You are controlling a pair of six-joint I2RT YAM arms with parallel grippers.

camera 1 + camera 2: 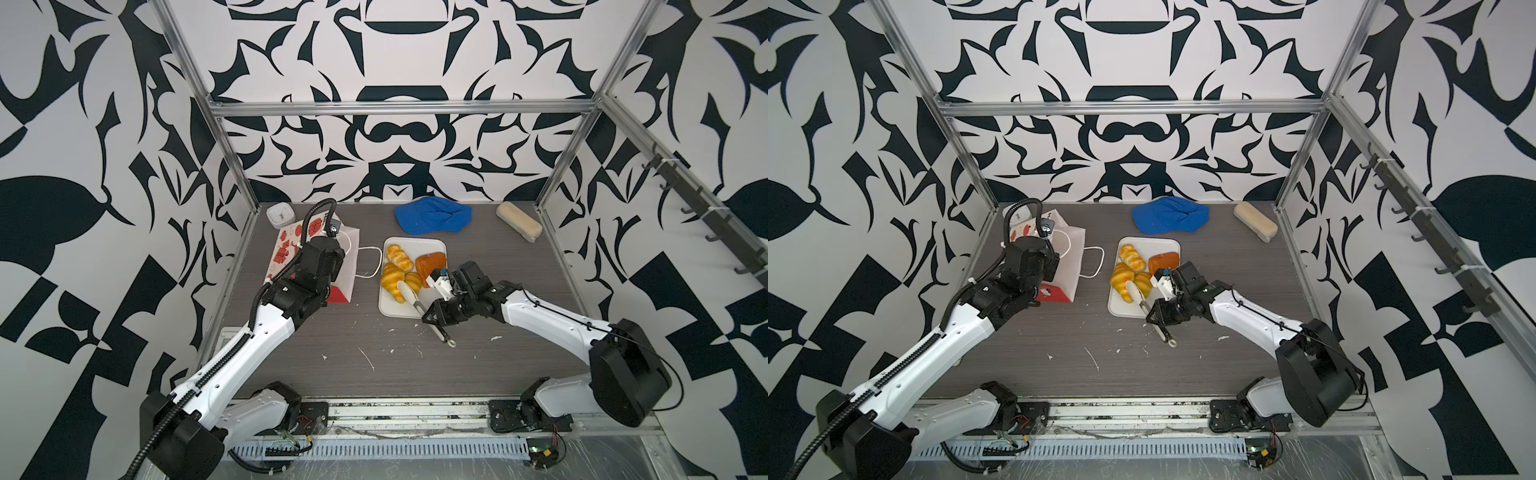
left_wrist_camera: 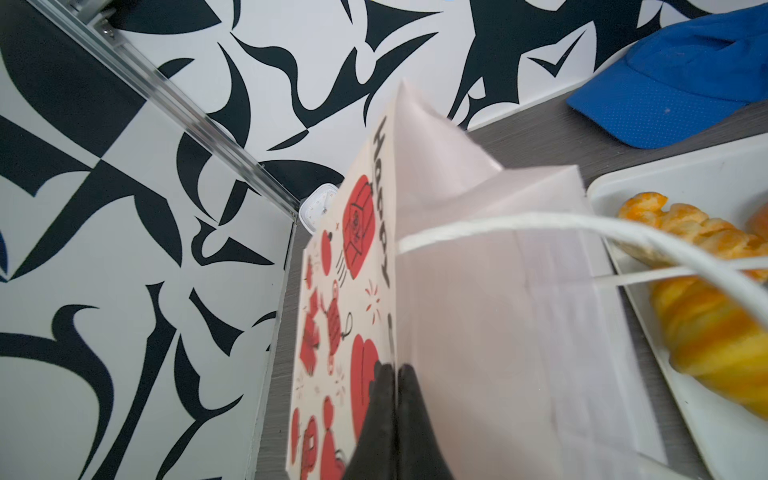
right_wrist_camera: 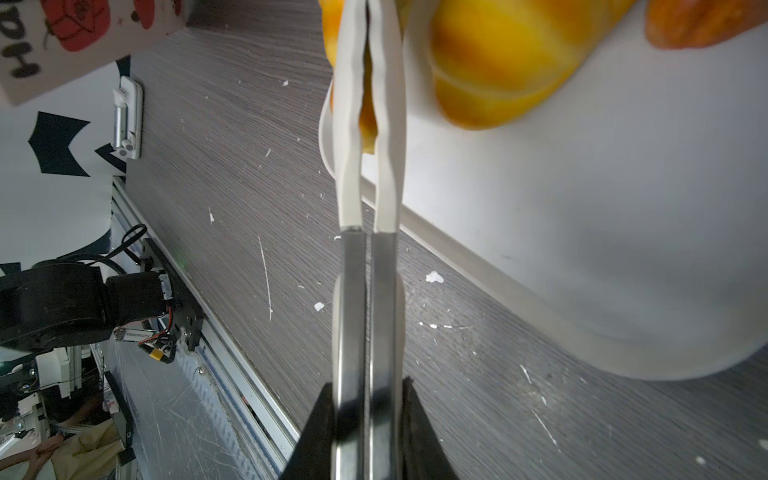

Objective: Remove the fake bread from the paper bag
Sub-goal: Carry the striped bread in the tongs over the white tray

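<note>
Left gripper (image 2: 397,399) pinching side wall of paper bag (image 2: 478,332), jaws pressed tight on paper. Bag standing upright just left of white tray (image 1: 392,309).

Right gripper (image 3: 368,399) clamping tongs (image 3: 353,291) by metal arms, jaws narrowly parted. Tong tips squeezing end of croissant (image 1: 390,276).

Braided loaf (image 1: 400,257), second croissant (image 1: 413,280) and brown pastry (image 1: 432,264) lying on tray with it.

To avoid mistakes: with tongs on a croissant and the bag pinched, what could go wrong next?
The tongs pinch only one end of the croissant, near the edge of the tray; it may slip onto the table.
The left gripper is shut on the thin wall of the paper bag; a pull might tear or topple it.
</note>
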